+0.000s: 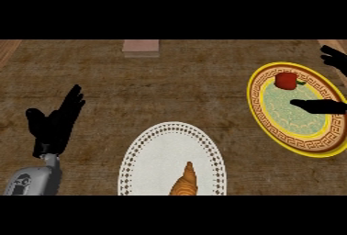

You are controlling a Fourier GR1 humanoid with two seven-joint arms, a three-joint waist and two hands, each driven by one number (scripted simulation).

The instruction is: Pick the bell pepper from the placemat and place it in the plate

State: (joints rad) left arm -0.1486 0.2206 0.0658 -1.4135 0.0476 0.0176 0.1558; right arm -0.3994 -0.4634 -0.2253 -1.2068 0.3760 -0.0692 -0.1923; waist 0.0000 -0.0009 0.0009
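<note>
Pepper (286, 81) is sitting in the plate (261, 114) at 12 o'clock, task nearly done. My right hand (324, 106) is hovering open over the plate; left hand (58, 121) is resting open at 9 o'clock.

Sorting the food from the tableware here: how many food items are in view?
2: a red bell pepper on the yellow-rimmed plate at right, and a croissant on the white placemat at bottom centre.

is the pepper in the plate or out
In. The red pepper lies inside the plate, near its far rim, with the right robot hand open beside it.
</note>
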